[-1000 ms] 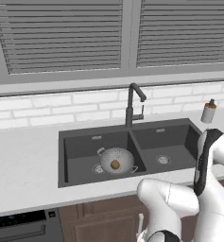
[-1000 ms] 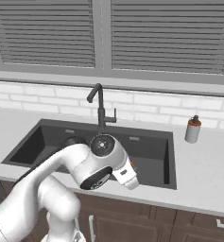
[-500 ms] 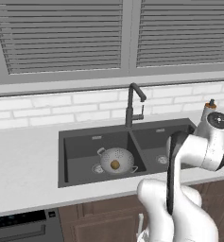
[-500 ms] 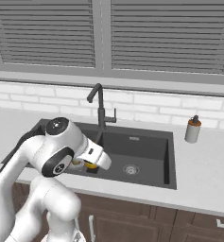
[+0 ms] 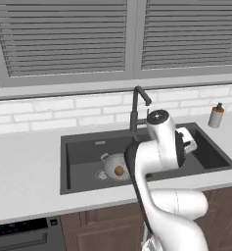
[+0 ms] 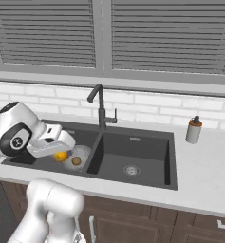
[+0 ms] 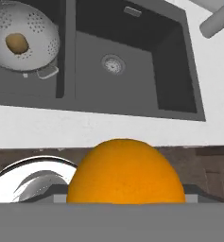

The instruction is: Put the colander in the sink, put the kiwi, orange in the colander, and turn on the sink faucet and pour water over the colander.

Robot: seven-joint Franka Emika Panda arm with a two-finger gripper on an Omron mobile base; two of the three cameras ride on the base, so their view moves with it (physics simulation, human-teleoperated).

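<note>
colander (image 7: 23, 42): cut by hand view's left edge
orange (image 7: 126, 172): lower part hidden
gripper fingertips: hidden behind orange

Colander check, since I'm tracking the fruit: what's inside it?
The colander holds only the kiwi. The orange is in the pincer. Nothing appears hidden beneath the kiwi.

Colander (image 7: 23, 40): silvery perforated metal, soft sheen. Kiwi (image 7: 17, 43) inside it: dull brown, matt skin. Orange (image 7: 126, 172): bright, smooth skin with a faint fine dimpling, low gloss. Sink (image 6: 147, 149): dark grey, matt, stone-like finish; its drain (image 7: 113, 64) is shiny ringed metal. Faucet (image 6: 101, 108): dark grey, satin metal look. Desk (image 5: 24, 166): pale, smooth, matt. Cabinet fronts (image 6: 147, 220) below: brown wood, slight sheen. Wall tiles (image 5: 49, 112): white, smooth.
</note>
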